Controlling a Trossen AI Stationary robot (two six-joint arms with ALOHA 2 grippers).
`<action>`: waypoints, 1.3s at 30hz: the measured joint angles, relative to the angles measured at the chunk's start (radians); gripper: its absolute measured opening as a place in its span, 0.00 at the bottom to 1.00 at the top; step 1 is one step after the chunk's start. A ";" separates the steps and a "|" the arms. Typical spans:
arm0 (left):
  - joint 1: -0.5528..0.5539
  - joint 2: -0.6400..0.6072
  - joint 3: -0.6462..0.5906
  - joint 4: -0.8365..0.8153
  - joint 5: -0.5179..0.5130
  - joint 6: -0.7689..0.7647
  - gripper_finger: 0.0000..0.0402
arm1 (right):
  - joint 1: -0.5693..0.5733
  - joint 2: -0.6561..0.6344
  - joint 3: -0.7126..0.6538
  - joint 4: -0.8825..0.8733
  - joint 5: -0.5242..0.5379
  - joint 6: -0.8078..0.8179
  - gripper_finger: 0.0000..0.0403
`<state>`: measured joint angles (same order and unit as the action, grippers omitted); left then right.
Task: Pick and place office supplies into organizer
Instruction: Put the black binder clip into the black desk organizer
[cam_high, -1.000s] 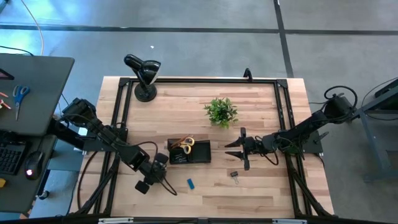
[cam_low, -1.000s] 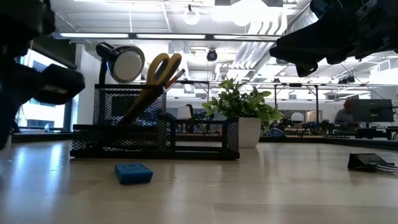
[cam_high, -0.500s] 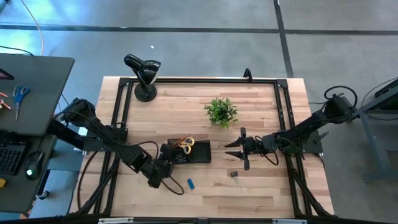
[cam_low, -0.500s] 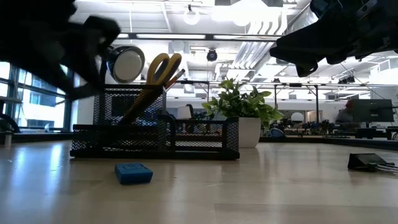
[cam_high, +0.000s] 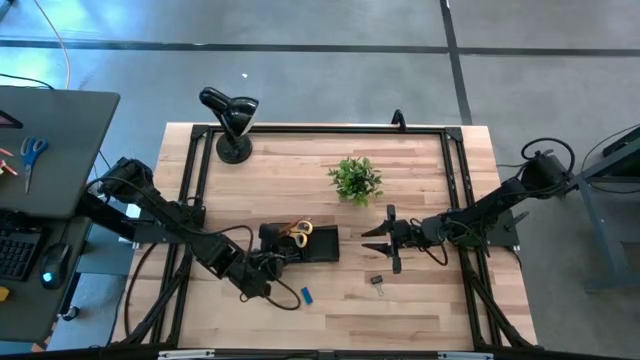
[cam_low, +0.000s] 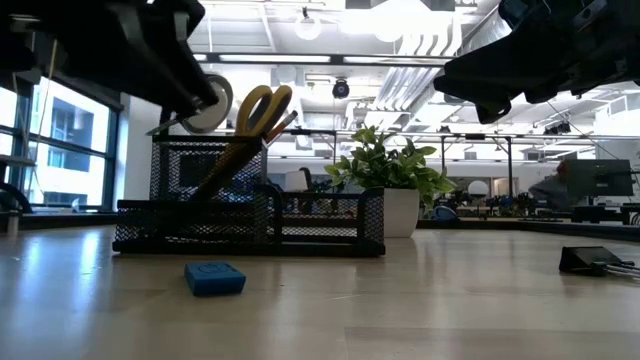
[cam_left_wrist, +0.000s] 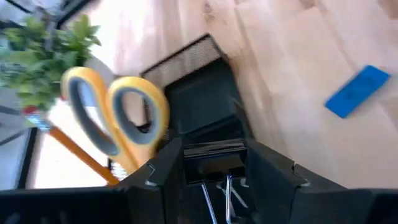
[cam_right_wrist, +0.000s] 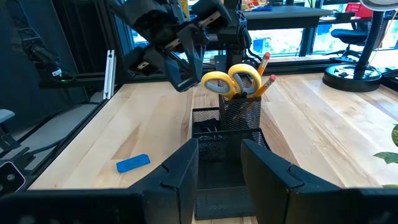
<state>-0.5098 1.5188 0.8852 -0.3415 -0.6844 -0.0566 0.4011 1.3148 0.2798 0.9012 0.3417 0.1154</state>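
Note:
The black mesh organizer stands mid-table, with yellow-handled scissors and orange pencils upright in its cup. My left gripper hangs over the organizer's left end, shut on a small black binder clip. A blue eraser lies flat on the table in front of the organizer. Another binder clip lies to the right of it. My right gripper waits open to the right of the organizer, with nothing between its fingers. My left gripper pinches the clip's black body between its two fingers. The clip's wire handles run back toward the wrist. The fingers slant down from the table's near left, and the clip is lifted clear above the organizer.
A potted plant stands behind the organizer and a black lamp at the far left corner. Black frame rails run along the table's sides. Bare wood lies along the near edge.
My left gripper has risen from low over the table near the front edge. It has swung toward the organizer and turned at the wrist, and now stands above the organizer's left end. My right arm has kept still.

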 joint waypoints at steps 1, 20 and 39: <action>0.000 0.000 0.000 0.002 -0.020 0.000 0.33 | 0.000 0.000 0.000 0.000 0.000 0.000 0.29; 0.032 0.102 0.000 0.005 -0.031 -0.027 0.34 | 0.000 0.000 0.000 -0.002 0.000 0.000 0.29; 0.032 0.102 0.000 0.048 0.014 -0.030 0.59 | 0.000 0.000 0.000 -0.007 0.000 0.000 0.29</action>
<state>-0.4778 1.6207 0.8852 -0.2932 -0.6704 -0.0862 0.4011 1.3148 0.2798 0.8943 0.3416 0.1158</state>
